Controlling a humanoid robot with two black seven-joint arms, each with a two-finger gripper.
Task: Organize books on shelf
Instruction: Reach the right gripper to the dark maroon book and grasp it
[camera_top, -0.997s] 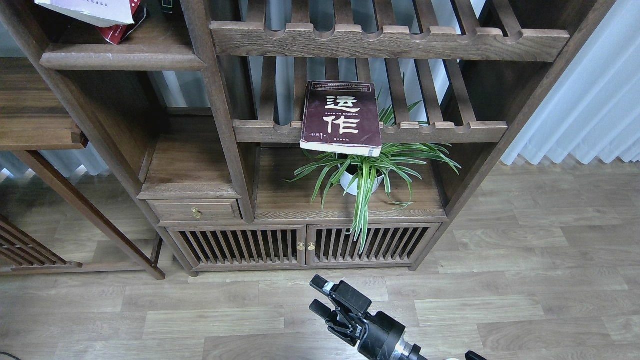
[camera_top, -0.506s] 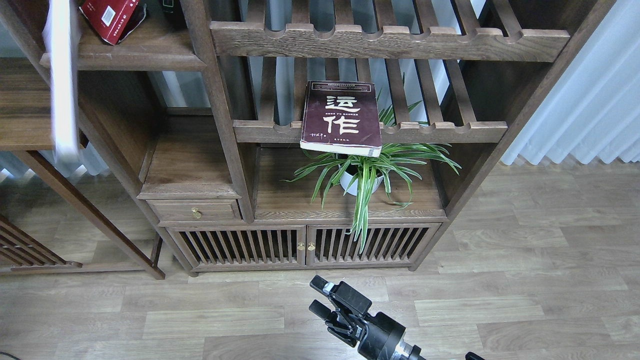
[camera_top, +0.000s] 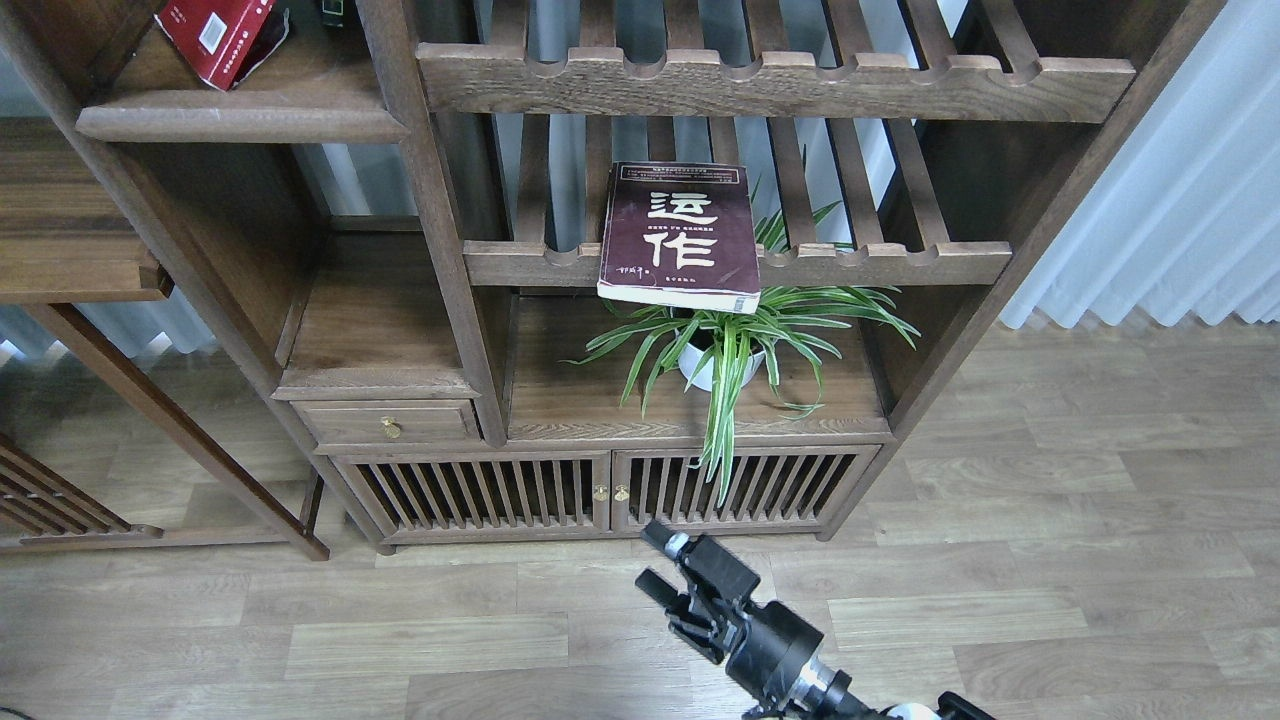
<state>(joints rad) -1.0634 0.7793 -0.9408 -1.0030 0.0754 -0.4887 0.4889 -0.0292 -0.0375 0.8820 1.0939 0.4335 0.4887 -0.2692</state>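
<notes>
Only the right arm shows, coming up from the bottom edge right of center. Its gripper (camera_top: 655, 563) points up-left, two fingers (camera_top: 664, 541) spread a bit apart, holding nothing. Left arm's out of view.

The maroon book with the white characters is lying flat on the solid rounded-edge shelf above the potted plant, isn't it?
Not quite. The head view shows the maroon book lying flat above the potted plant, but on the slatted rack with the notched front rail, not the solid shelf.

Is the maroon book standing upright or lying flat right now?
Lying flat. The maroon book rests cover up on the slatted rack, its near edge overhanging the front rail.
</notes>
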